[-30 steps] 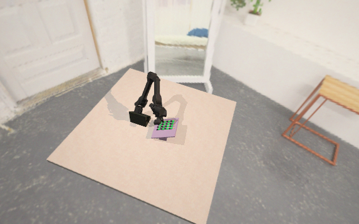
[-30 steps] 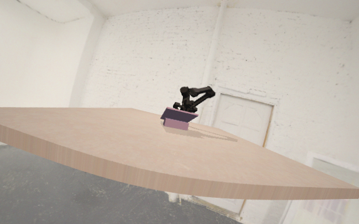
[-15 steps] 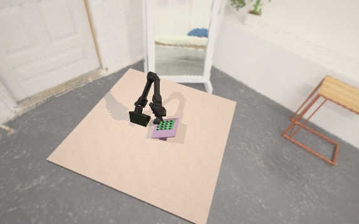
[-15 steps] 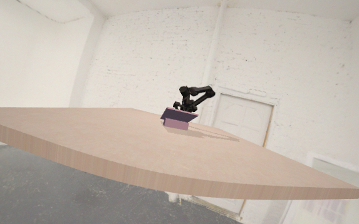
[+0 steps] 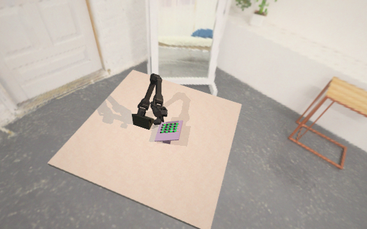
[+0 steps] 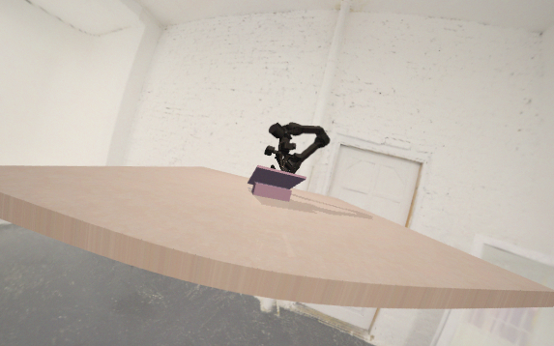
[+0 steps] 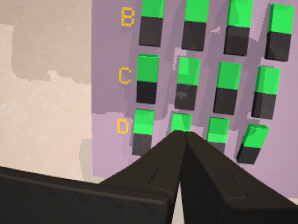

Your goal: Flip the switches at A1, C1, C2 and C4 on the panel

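The purple panel (image 5: pixel 167 137) (image 6: pixel 277 178) (image 7: pixel 106 95) is tilted on its block and bears rows of green-and-black switches. In the wrist view, rows B, C and D show. Switch C1 (image 7: pixel 147 79), switch C2 (image 7: pixel 188 83) and switch C4 (image 7: pixel 266 92) each have the green half toward row B. C1's black half looks darker than C2's and C4's. Which ends are raised is hard to tell. A1 is outside the wrist view and too small to read in the top view. My gripper (image 7: pixel 182 140) is shut and empty, its tips in front of D2, partly hiding it; contact cannot be judged.
The panel stands on the pale table (image 5: pixel 123 166) (image 6: pixel 162 227) beside the arm's base (image 5: pixel 142 121). Switches B1 (image 7: pixel 151 22), D1 (image 7: pixel 143 132), C3 (image 7: pixel 227 88) and D3 (image 7: pixel 218 131) lie around the targets. The fingers cover part of row D.
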Motion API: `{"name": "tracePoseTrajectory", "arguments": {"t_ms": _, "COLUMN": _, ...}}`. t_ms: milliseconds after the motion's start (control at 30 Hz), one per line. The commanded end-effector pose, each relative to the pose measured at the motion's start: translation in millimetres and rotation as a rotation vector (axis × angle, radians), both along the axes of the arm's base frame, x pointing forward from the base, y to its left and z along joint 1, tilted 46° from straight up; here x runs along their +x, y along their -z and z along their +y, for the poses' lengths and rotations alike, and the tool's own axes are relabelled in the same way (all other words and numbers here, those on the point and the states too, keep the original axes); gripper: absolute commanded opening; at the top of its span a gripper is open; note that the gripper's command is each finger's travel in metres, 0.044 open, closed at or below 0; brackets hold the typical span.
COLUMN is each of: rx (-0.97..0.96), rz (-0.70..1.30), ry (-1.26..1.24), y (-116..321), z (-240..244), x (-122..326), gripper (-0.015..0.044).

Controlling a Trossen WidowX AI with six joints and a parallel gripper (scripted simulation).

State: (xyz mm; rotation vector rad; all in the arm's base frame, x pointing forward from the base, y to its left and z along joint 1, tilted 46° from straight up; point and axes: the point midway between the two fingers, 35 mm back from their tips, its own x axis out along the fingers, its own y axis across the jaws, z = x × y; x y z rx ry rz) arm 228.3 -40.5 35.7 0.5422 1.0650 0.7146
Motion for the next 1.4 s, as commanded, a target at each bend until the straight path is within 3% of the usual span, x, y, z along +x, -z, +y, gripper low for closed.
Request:
{"name": "tracePoseTrajectory", "arguments": {"t_ms": 0, "rx": -0.002, "rz": -0.003, "ry": 0.0, "y": 8, "z": 3, "x": 3, "gripper": 0.0}}
{"name": "tracePoseTrajectory", "arguments": {"t_ms": 367, "rx": 0.007, "rz": -0.02, "ry": 0.014, "y": 29, "z": 30, "x": 13, "gripper": 0.0}}
{"name": "tracePoseTrajectory", "arguments": {"t_ms": 1367, "rx": 0.007, "rz": -0.02, "ry": 0.014, "y": 37, "z": 42, "x": 18, "gripper": 0.0}}
